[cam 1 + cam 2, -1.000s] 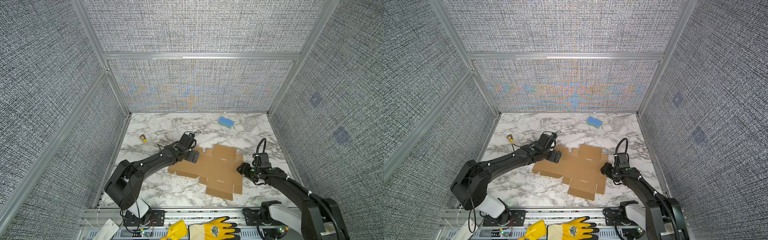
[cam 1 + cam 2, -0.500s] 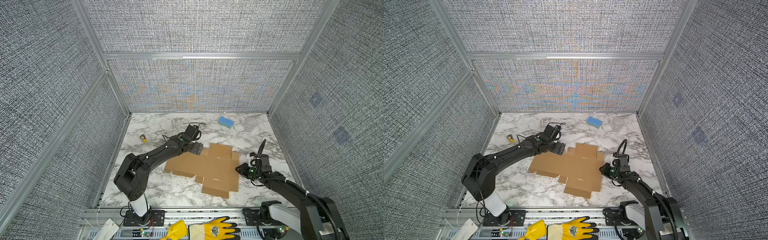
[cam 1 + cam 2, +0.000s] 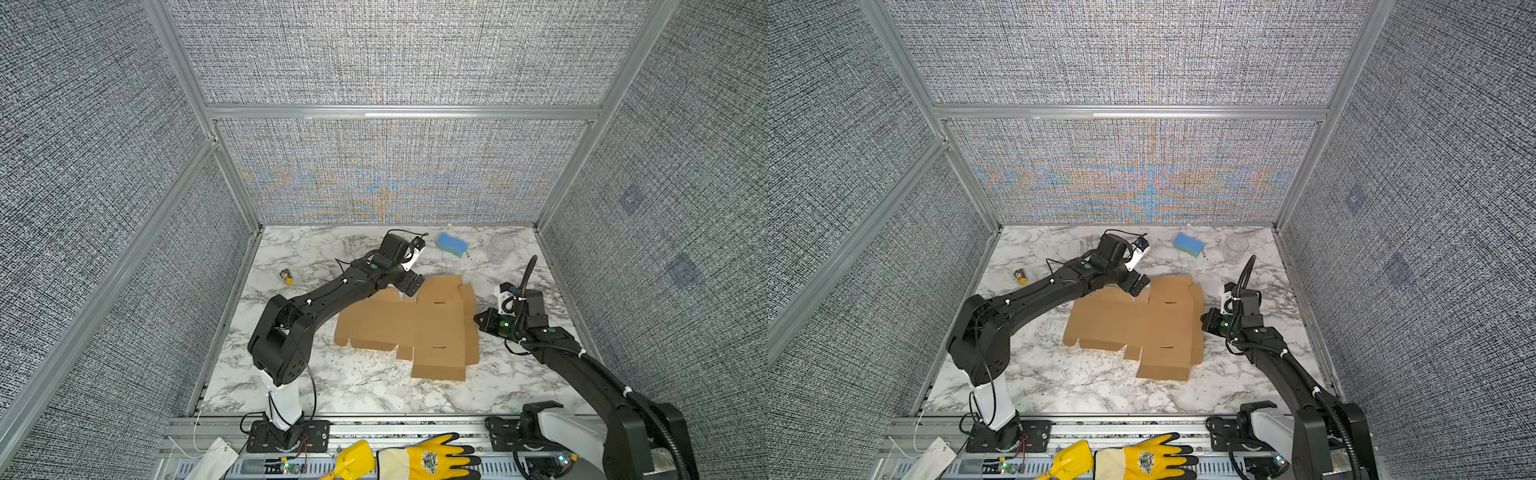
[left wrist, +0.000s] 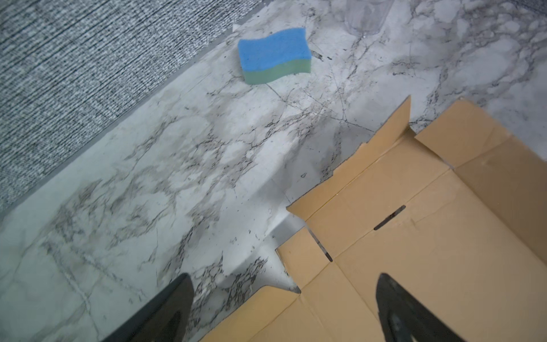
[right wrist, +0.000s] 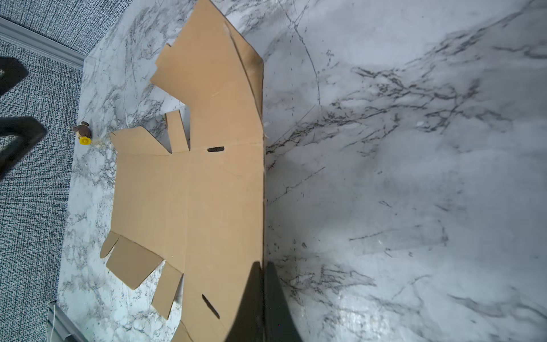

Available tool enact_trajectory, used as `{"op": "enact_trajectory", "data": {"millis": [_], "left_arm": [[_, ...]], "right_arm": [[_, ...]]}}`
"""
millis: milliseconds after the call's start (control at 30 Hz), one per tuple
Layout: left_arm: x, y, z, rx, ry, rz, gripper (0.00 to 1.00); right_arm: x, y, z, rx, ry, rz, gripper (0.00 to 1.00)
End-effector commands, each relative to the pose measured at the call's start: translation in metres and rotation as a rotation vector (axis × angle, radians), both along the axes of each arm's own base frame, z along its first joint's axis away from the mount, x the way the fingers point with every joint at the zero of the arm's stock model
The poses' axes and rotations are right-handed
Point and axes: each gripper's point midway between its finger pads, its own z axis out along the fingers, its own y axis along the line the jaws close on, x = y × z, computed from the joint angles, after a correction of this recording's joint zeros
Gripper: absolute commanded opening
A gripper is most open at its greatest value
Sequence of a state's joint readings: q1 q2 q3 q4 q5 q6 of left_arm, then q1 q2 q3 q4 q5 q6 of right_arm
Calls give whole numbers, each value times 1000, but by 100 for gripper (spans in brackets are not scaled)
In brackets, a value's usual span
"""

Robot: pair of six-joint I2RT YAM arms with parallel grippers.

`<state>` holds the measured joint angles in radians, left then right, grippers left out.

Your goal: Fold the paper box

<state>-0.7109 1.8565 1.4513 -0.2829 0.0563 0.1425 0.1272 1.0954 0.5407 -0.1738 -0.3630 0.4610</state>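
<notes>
The paper box [image 3: 407, 328] lies at centre-right of the counter [image 3: 332, 390] in both top views, mostly a flat die-cut sheet. Only the strip along its right edge and flaps along its upper edge tilt up, so nearly all the folding is left to do (walls, tabs, lid). The right pincer [image 3: 478, 322] is pressed together, pinching that right edge. The left pincer [image 3: 411, 284] hangs spread over the sheet's upper edge, holding nothing. No print shows on the cardboard; the emblem on the yellow glove [image 3: 424, 459] at the bottom is too small to read.
</notes>
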Motion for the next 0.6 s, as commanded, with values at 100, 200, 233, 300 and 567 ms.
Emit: {"op": "enact_trajectory", "data": {"millis": [100, 200, 233, 300, 567], "left_arm": [[6, -33, -7, 19, -143, -277, 96], [9, -45, -3, -16, -168, -355, 95], [10, -48, -3, -29, -179, -378, 95], [12, -52, 6, -59, -207, -418, 95], [3, -66, -7, -200, -167, -626, 89]], "right_arm": [[-3, -1, 2, -62, 22, 35, 5], [-3, 0, 1, -71, 37, 42, 5], [-3, 2, 0, -74, 41, 51, 5], [-4, 5, 0, -84, 49, 63, 5], [-3, 7, 2, -114, 51, 78, 5]]}}
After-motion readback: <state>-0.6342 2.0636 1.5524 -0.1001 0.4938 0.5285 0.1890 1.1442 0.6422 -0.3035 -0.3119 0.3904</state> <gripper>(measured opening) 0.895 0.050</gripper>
